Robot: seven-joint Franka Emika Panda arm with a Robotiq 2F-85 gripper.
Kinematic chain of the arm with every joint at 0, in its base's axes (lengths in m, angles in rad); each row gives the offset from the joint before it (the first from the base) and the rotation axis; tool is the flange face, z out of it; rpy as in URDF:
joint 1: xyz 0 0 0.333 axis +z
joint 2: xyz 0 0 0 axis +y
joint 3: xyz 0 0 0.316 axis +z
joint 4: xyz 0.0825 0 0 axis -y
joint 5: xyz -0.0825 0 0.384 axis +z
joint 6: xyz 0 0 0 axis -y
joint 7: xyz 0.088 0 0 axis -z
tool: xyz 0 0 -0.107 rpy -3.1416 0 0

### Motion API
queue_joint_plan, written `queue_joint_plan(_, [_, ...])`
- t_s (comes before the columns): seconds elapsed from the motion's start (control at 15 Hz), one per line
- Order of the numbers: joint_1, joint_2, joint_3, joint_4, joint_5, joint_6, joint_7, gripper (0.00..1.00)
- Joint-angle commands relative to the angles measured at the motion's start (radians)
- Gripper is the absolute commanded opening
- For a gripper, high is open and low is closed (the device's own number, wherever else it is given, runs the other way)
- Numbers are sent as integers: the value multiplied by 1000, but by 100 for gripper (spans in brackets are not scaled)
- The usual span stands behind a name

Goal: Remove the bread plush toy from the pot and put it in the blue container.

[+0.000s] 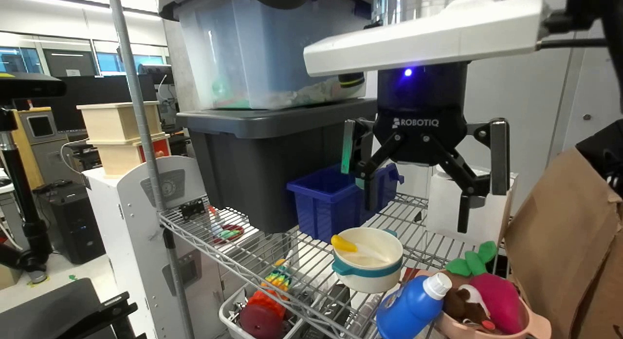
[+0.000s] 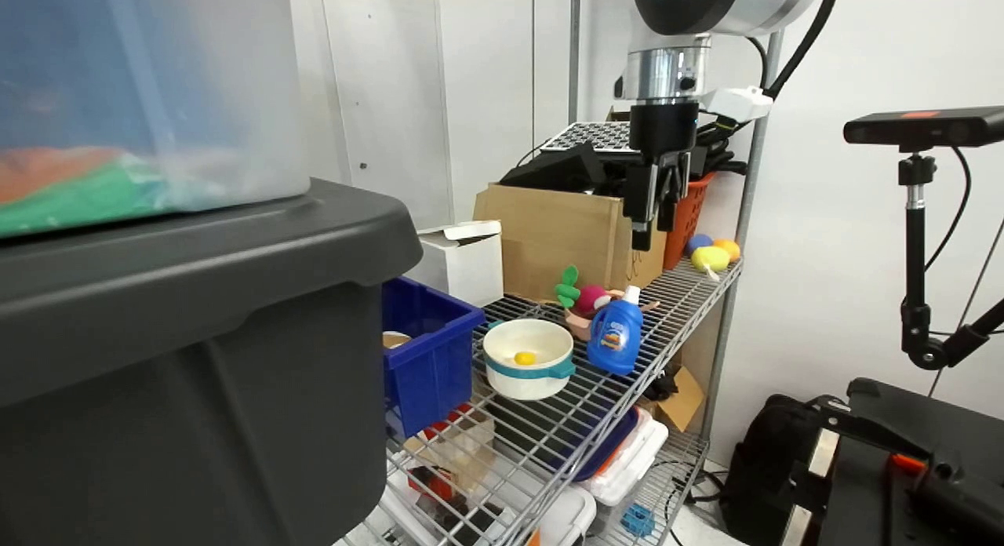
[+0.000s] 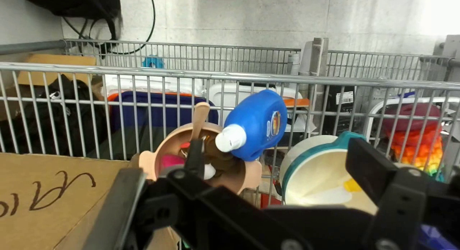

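The pot (image 1: 368,279) is white with a teal band and stands on the wire shelf; it also shows in an exterior view (image 2: 527,387) and the wrist view (image 3: 305,160). A yellow-and-white utensil lies in it, and no bread toy shows there. The blue container (image 1: 319,215) stands beside the pot. In an exterior view, a tan, pale-edged rounded thing (image 2: 395,340) lies inside the container (image 2: 439,377), partly hidden; it may be the bread plush toy, but I cannot be sure. My gripper (image 1: 416,206) is open and empty, high above the shelf.
A pink bowl (image 3: 253,174) with plush toys and a blue bottle (image 3: 257,124) stand near the pot. A dark grey tote (image 1: 243,173) stands beside the blue container. A white box (image 1: 467,212) and a cardboard box (image 1: 564,232) stand behind.
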State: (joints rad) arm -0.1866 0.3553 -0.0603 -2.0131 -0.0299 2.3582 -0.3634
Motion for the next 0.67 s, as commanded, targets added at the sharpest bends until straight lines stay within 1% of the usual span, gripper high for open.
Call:
queue_joint_plan(0.0, [-4,18,3,29,2,-28,-15,100])
queue_joint_plan(0.6, [2,28,23,32,11,-34,-26,100])
